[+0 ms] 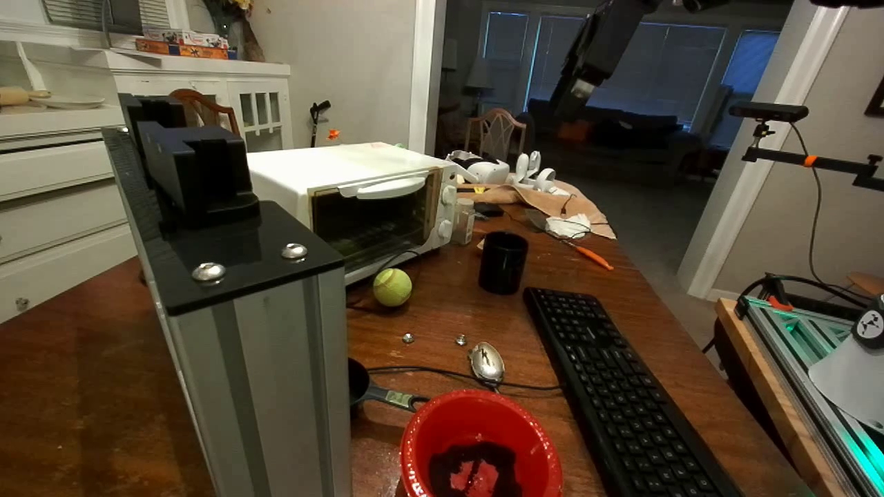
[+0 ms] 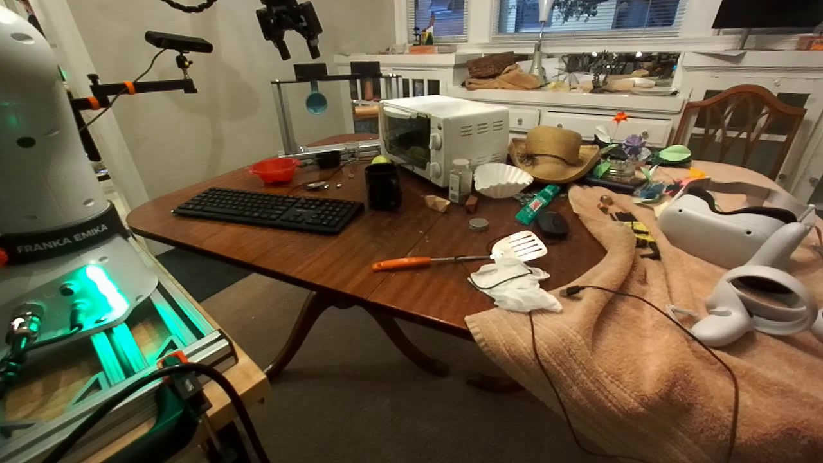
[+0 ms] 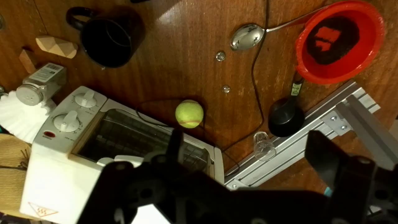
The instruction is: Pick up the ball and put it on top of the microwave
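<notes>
Your gripper [image 2: 299, 53] hangs higher than the microwave [image 2: 479, 132]; the wrist view shows you its fingers [image 3: 321, 152] parted wide, released. The ball [image 3: 189, 114] sits on the table [image 3: 174, 46] just in front of the microwave's glass door. Your wrist view gives you that ball whole, but in an exterior view the mug [image 2: 384, 188] covers all except its top. The mug stands farther out from the microwave, toward the knob end. In an exterior view the grey post [image 1: 290, 386], off the microwave's other end, hides part of the black scoop [image 1: 357, 381]; from the wrist you see the scoop's cup, with a small clear glass [image 3: 264, 147] beside it. Out in front of the microwave, past that same end, is the red bowl [image 1: 528, 442], which all three views show you. The straw hat [image 2: 553, 145] lies near the microwave's vented side: nearly whole in an exterior view, a slice at the wrist view's edge.
</notes>
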